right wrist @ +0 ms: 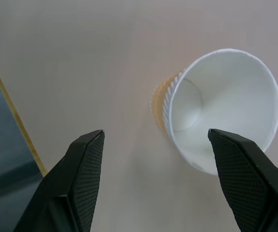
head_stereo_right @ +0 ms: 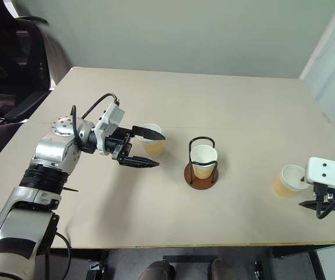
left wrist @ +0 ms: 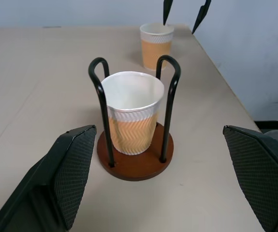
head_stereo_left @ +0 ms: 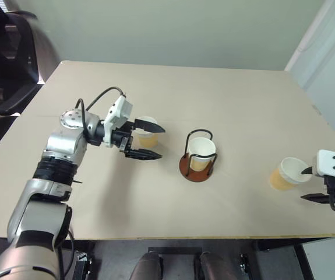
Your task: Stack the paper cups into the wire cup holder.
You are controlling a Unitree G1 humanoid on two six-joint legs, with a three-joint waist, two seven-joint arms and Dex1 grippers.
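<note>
Right wrist view: right gripper (right wrist: 153,181), jaws released, is hovering over the cup (right wrist: 223,108) near the surface's right edge. One cup's sitting in the holder (head_stereo_left: 197,166) already; next it needs to close on this rim. Left gripper (head_stereo_left: 150,141) is hanging released too.

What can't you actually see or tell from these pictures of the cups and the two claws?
- Cup by the left claw: in the head views the claw's upper finger crosses the cup, hiding part of its rim.
- Wire cup holder: the cup standing in it covers the middle of the base.
- Right claw: the picture's edge cuts off its arm.
- Cup by the right claw: the right wrist view hides most of its outer wall behind its own mouth.
</note>
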